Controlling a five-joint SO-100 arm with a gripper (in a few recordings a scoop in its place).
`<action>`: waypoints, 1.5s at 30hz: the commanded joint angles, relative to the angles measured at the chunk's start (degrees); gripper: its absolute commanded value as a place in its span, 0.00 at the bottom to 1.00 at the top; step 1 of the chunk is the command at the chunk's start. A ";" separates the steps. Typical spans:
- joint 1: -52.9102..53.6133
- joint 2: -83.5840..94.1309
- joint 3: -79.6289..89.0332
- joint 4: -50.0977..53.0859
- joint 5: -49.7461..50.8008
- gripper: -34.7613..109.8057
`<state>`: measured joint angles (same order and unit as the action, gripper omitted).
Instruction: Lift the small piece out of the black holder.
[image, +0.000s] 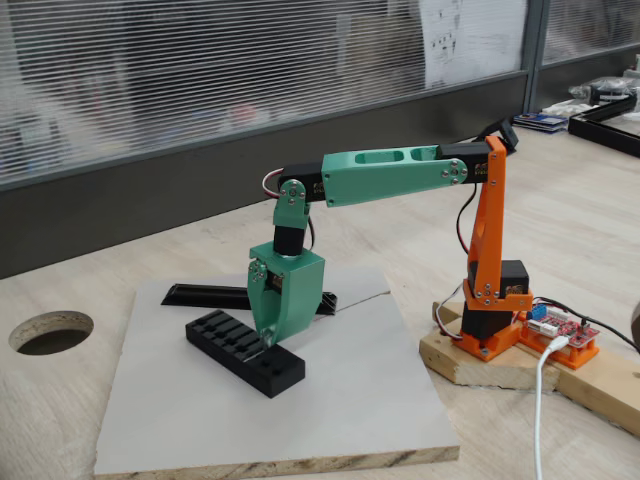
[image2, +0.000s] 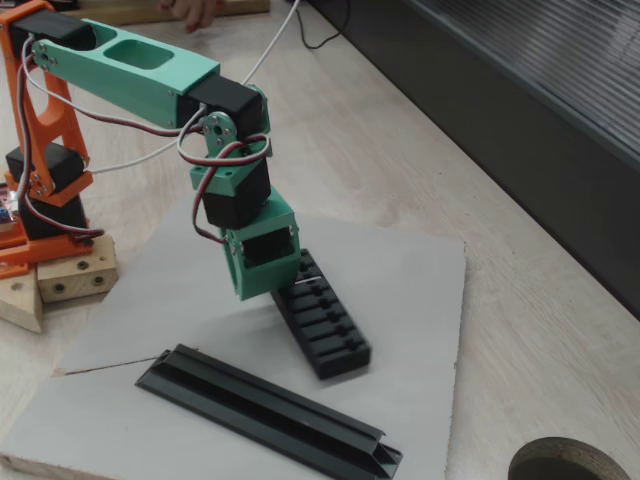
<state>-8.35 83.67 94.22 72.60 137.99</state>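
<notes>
Jaws (image: 268, 338) down at the black holder (image: 243, 351), tips at its slotted top; nearly closed. Small piece hidden, probably in a slot beneath. Step: closing to grasp. Next: lift straight. V-profile rail (image2: 268, 410) lies nearby on the grey board (image2: 420, 290).

Mint-green gripper (image: 268, 338) on an orange-and-green arm (image: 390, 172), black holder (image: 243, 352) and black rail (image2: 268, 410) both on a pale grey board (image: 350, 400) over light wood.
</notes>
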 joint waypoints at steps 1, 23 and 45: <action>0.18 2.02 -0.88 0.18 0.44 0.28; 0.18 8.96 -0.97 0.35 0.44 0.28; 0.18 26.28 -0.97 0.35 0.09 0.28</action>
<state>-8.35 104.50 94.22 72.77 137.64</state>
